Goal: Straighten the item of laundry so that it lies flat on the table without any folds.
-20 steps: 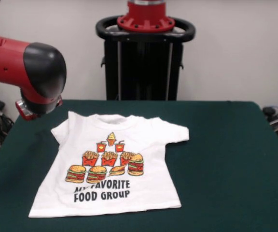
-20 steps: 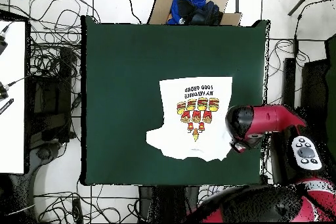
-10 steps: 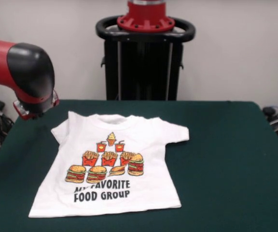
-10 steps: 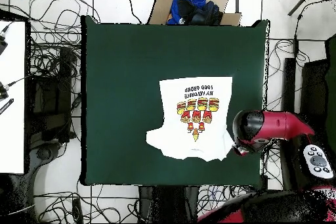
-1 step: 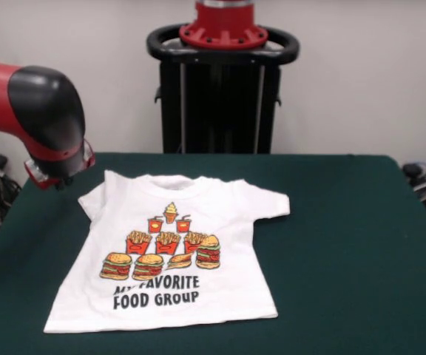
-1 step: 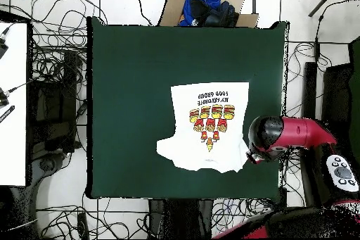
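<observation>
While pincer (image 5: 46,177) state unclear, T-shirt (image 5: 170,251) flat just beside, on table (image 5: 346,244).

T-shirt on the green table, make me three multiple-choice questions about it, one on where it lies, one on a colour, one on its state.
1. Where is the T-shirt?
A. Hanging off the table's edge
B. Wholly on the table
C. On the floor

2. What colour is the lettering on it?
A. Black
B. Blue
C. Green

3. How does it lie?
A. Bunched in a ball
B. Folded in half
C. Spread out, print up

Answers:
1 B, green table shows all round it in the overhead view.
2 A, the words under the burgers are black.
3 C, both sleeves, the hem and the whole print show.
</observation>
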Available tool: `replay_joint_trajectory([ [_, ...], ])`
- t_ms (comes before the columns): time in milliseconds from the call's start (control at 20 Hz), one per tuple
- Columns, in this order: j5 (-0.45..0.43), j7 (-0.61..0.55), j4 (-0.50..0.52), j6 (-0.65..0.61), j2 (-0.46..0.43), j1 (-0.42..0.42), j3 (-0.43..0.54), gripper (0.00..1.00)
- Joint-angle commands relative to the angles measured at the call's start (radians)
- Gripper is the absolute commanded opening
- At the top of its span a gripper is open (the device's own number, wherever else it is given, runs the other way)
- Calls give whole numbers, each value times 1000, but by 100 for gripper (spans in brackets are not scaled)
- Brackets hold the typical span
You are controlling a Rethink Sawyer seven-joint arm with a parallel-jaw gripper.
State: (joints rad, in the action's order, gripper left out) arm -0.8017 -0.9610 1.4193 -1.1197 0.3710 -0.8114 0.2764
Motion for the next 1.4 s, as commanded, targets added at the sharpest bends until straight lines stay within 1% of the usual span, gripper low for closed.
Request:
replay_joint_trajectory([
  [50, 64, 161, 111, 153, 5, -36, 165, 0],
  [250, 76, 170, 137, 165, 18, -63, 196, 0],
  [800, 59, 162, 155, 148, 46, -73, 214, 0],
  [1100, 43, 159, 137, 123, 35, -65, 206, 0],
  [1400, 19, 154, 118, 134, 13, -58, 194, 0],
])
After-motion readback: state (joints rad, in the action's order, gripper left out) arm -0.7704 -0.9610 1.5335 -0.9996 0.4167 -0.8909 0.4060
